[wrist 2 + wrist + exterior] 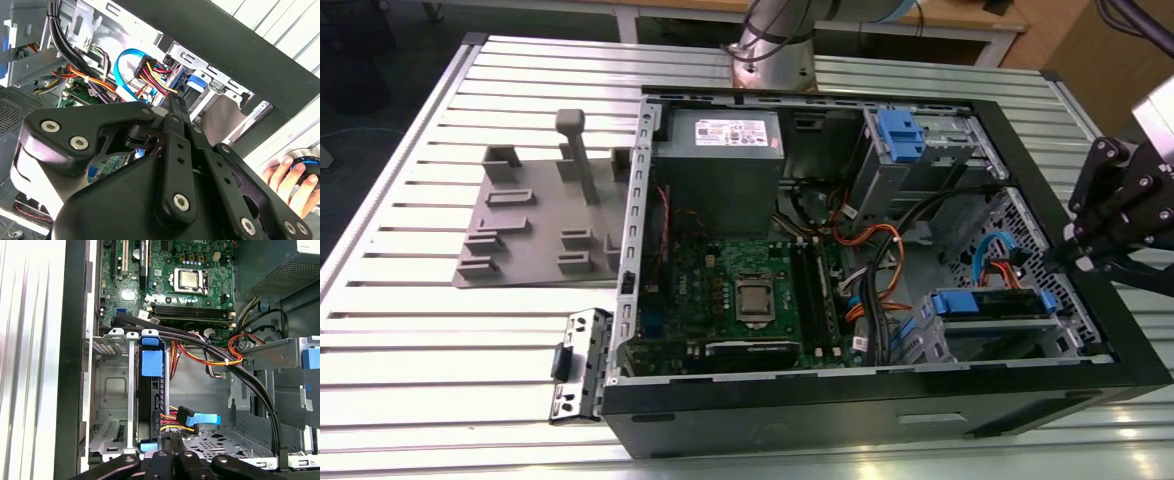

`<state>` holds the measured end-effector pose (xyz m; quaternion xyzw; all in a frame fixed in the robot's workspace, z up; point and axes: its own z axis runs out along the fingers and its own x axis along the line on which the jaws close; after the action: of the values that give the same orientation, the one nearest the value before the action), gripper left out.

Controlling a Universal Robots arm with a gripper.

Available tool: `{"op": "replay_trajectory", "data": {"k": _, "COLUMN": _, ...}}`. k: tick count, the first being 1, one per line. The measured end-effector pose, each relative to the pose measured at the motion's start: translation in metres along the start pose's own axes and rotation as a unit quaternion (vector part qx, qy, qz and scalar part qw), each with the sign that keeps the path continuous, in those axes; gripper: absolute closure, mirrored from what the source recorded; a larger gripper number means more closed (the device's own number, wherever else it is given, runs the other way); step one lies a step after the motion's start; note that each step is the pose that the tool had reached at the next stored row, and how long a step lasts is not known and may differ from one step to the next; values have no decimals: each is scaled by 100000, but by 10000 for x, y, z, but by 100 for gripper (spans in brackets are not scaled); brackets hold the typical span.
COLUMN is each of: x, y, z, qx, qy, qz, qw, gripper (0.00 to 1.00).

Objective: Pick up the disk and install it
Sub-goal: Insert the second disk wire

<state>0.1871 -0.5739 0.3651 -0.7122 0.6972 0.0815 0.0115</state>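
The disk (991, 303) sits in the lower drive bay of the open computer case (854, 415), near the exterior view's right. In the first wrist view the disk (152, 400) stands on edge in the bay, its blue carrier tab towards the motherboard. Coloured power wires and a blue data plug (192, 418) reach its end. My gripper (1070, 250) hangs over the case's edge beside that bay. Its fingers are pressed together, with the gripper (171, 437) just short of the plugs and nothing seen between the fingers. In the second wrist view the gripper (175, 102) points at the same wires.
A grey power supply (718, 165) and a silver cage with a blue latch (903, 135) fill the case's far side. Black cable bundles (235, 370) cross the middle. A grey fixture (534, 215) and a metal bracket (580, 365) lie on the slatted table. A person's hand (285, 177) rests outside the case.
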Motion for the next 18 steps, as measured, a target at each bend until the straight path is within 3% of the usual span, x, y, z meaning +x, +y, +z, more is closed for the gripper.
{"op": "replay_trajectory", "data": {"k": 5, "x": 0, "y": 0, "z": -3, "qx": 1, "qy": 0, "qz": 0, "qw": 100000, "gripper": 71}}
{"op": "replay_trajectory", "data": {"k": 6, "x": 0, "y": 0, "z": -3, "qx": 1, "qy": 0, "qz": 3, "qw": 100000, "gripper": 65}}
{"op": "replay_trajectory", "data": {"k": 18, "x": -28, "y": 2, "z": -26, "qx": 1, "qy": 11, "qz": -1, "qw": 100000, "gripper": 65}}
